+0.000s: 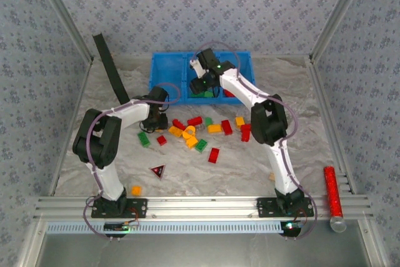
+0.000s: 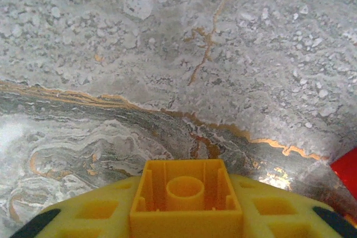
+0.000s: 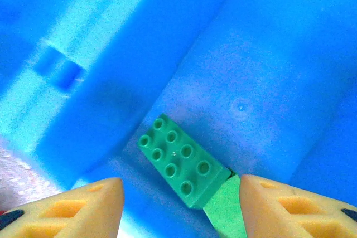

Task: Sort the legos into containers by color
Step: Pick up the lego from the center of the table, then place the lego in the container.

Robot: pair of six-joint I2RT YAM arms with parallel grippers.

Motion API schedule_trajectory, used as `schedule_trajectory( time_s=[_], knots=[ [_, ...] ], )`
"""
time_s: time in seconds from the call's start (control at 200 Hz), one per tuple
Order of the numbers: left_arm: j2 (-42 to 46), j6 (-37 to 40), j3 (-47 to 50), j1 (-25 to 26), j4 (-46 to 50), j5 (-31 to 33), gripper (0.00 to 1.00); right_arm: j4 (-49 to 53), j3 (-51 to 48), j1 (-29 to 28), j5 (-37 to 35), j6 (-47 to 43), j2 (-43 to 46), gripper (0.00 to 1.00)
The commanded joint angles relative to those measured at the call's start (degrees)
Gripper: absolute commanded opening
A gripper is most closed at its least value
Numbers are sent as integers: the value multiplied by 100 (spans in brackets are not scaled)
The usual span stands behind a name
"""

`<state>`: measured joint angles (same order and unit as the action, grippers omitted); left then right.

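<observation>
Pinching a yellow lego down by the desk, the left claw seems shallowly seated and might drop it on lifting, while the right claw hangs wide over a green lego lying in the middle compartment of the blue bin.

- Your left arm is folded at the elbow and reaches inward. The left gripper points down, jaws closed on a brick.
- Your right arm stretches far forward, wrist tipped down. The right gripper has its fingers spread apart.
</observation>
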<state>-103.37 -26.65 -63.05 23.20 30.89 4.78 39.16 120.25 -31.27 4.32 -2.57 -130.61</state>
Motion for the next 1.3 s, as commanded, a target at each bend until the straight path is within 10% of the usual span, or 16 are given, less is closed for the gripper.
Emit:
schedule_trajectory(
  time_s=[0.0,0.405,0.675,1.294],
  knots=[
    [-215,18,259,-4,-168,-241,28,240,-107,-99,-22,134,690,59],
    [720,421,-410,-9,614,-102,19,148,-3170,-316,-307,973,3387,67],
    [824,739,-1494,-48,842,23,19,7,-5326,-225,-236,3477,5112,70],
    [-2748,1157,-5293,-263,1338,243,17,-534,-6911,-1425,-708,5764,5595,77]
  ],
)
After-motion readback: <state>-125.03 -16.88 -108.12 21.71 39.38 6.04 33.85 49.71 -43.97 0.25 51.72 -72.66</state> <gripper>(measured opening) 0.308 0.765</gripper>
